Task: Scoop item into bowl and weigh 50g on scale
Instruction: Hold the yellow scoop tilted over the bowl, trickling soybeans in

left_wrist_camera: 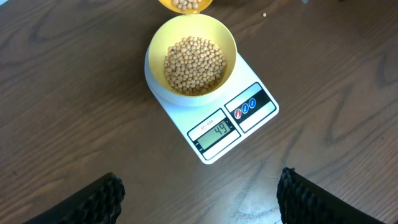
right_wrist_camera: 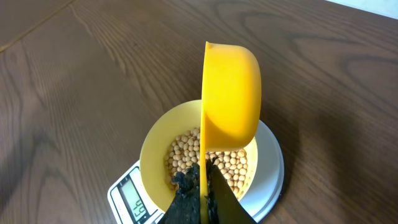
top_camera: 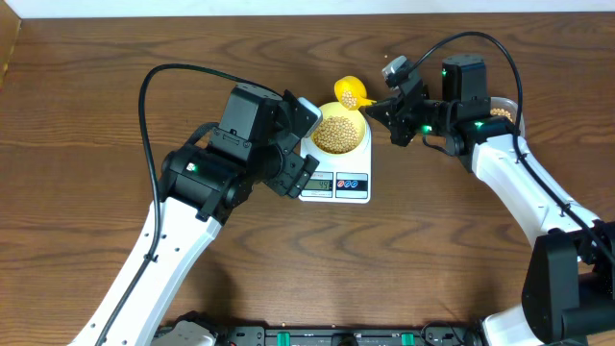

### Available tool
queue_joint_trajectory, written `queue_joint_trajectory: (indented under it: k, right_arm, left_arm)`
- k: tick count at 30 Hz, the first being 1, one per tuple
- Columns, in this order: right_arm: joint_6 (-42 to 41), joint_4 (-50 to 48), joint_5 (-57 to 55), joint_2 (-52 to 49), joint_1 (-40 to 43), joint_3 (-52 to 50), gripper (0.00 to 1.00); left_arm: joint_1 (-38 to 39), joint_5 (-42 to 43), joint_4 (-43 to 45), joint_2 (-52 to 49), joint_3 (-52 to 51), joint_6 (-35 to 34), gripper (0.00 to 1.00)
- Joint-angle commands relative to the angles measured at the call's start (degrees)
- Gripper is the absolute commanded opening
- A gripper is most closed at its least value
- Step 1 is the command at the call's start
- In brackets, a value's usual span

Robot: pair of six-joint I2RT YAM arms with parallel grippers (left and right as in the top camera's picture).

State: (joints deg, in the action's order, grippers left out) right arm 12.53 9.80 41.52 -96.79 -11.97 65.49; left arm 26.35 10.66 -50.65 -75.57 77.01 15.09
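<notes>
1. Scale (left_wrist_camera: 252,121) sits mid-counter (left_wrist_camera: 74,93); its display (left_wrist_camera: 214,132) reads 49; 3 coloured buttons sit beside the display.
2. Bowl (left_wrist_camera: 227,37) stands on the scale's platform; beans (left_wrist_camera: 194,64) cover its bottom in a loose heap.
3. Right end effector (right_wrist_camera: 202,186) is pinching the handle of a yellow scoop (right_wrist_camera: 230,93); its fingers (right_wrist_camera: 183,196) are closed tight on the handle.
4. The scoop is tipped on its side over the bowl's far rim; overhead view shows a cluster of beans inside it.
5. Left end effector (left_wrist_camera: 200,179) hangs above the counter on the display side of the scale; fingers (left_wrist_camera: 93,202) spread wide, nothing between them, not touching the scale.
6. 1 stray bean (left_wrist_camera: 265,15) lies on the counter near the scoop.
7. Clear tub (top_camera: 502,108) with beans sits behind the right arm, mostly hidden.
</notes>
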Motion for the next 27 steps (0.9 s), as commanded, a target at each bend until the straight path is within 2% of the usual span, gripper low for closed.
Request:
queue_joint_trajectory:
  k: [1,27]
  right_arm:
    - [-0.07,0.11,0.39,0.68,-0.5,0.15,0.01]
    - [-0.02,0.44,0.39,0.68,-0.5,0.15,0.01]
  left_arm:
    - [-0.31,0.7,-0.09,-0.02,0.46,0.52,0.81]
    - [-0.31,0.7,-0.09,-0.02,0.46,0.52,0.81]
